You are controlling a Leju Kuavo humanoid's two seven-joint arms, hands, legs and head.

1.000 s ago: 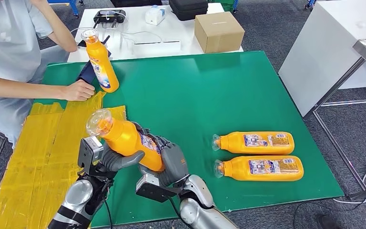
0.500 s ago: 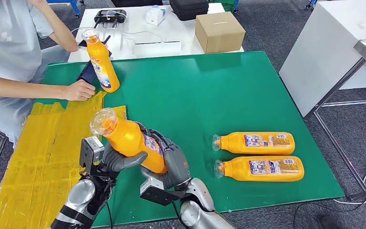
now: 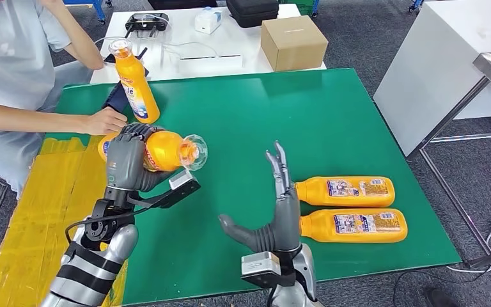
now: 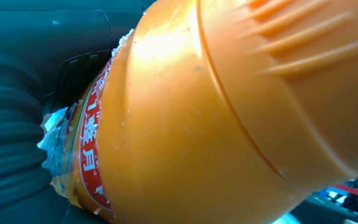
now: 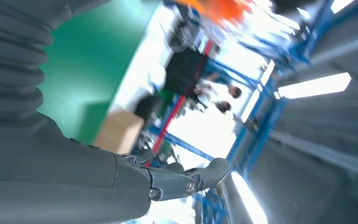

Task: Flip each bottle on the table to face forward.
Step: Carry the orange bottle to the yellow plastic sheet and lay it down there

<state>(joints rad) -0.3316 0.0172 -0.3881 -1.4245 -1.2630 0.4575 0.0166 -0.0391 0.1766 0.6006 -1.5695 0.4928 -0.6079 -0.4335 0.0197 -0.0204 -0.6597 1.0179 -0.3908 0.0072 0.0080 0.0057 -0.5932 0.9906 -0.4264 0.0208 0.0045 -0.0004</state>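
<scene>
While the left hand wraps its fingers around the body of an orange bottle, holding it on its side above the green table with the clear cap pointing toward the table's middle, the right hand stands free with fingers spread and holds nothing. Close behind the gripping hand, the left wrist view shows the bottle's orange shoulder and a red-edged label. Two more lying bottles and rest side by side near the table's right front corner, caps toward the raised right hand, just beside it. A standing bottle sits at the far left, near a person's hand, with yellow sheeting below. Judged from this, the step in hand is setting down the carried bottle; the next move calls for lowering it, still on its side, toward the yellow sheeting
</scene>
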